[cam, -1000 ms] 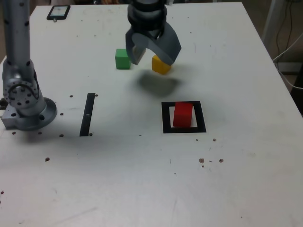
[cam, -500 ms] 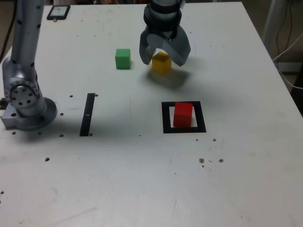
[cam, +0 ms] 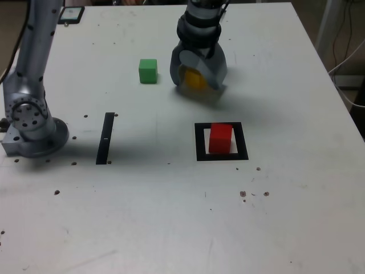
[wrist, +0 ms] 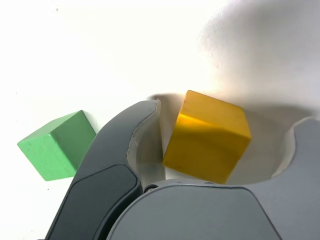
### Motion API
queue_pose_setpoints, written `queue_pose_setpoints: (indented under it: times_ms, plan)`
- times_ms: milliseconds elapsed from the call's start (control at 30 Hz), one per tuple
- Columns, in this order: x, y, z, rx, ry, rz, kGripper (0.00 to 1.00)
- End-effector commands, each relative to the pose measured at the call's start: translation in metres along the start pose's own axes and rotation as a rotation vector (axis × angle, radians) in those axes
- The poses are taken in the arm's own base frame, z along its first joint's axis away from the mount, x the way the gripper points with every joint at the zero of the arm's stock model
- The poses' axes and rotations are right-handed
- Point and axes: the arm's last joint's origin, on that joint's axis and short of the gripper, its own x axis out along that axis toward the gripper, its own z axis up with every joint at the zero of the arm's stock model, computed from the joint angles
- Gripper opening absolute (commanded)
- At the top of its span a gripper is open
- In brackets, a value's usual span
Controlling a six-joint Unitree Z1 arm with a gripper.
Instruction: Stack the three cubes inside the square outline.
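The yellow cube (cam: 194, 79) (wrist: 207, 135) sits on the white table between the two jaws of my gripper (cam: 198, 83) (wrist: 227, 117). The gripper is lowered around it and still open: the wrist view shows a gap between the cube and each jaw. The green cube (cam: 147, 71) (wrist: 57, 145) rests on the table just outside one jaw, at the exterior view's left of the gripper. The red cube (cam: 220, 138) stands inside the square outline (cam: 199, 142), nearer the camera than the gripper.
A narrow black strip (cam: 105, 138) lies on the table (cam: 171, 217) at the exterior view's left. The arm's grey base (cam: 31, 128) stands at the left edge. A dark phone-like object (cam: 71, 14) lies at the far left corner.
The gripper has moved toward the exterior view's right and come down over the yellow cube, and its jaws have narrowed around it. None of the cubes has shifted.
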Motion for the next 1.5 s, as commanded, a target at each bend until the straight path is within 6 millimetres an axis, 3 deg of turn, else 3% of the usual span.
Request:
queue_pose_setpoints:
  times_ms: [0, 167, 533, 700, 967, 1267, 1467]
  plan:
    - [0.003, 0.002, 0.002, -0.004, 0.005, 0.000, 0.77]
    - [0.002, 0.003, 0.003, -0.018, -0.004, 0.014, 0.63]
    - [-0.010, 0.006, 0.002, -0.030, -0.032, 0.043, 0.48]
    - [-0.014, 0.008, 0.002, -0.034, -0.046, 0.050, 0.34]
    - [-0.017, -0.001, 0.004, -0.042, -0.081, 0.052, 0.19]
    - [-0.036, -0.016, -0.009, -0.065, -0.140, 0.059, 0.17]
    - [-0.067, -0.046, -0.010, -0.094, -0.172, 0.029, 0.17]
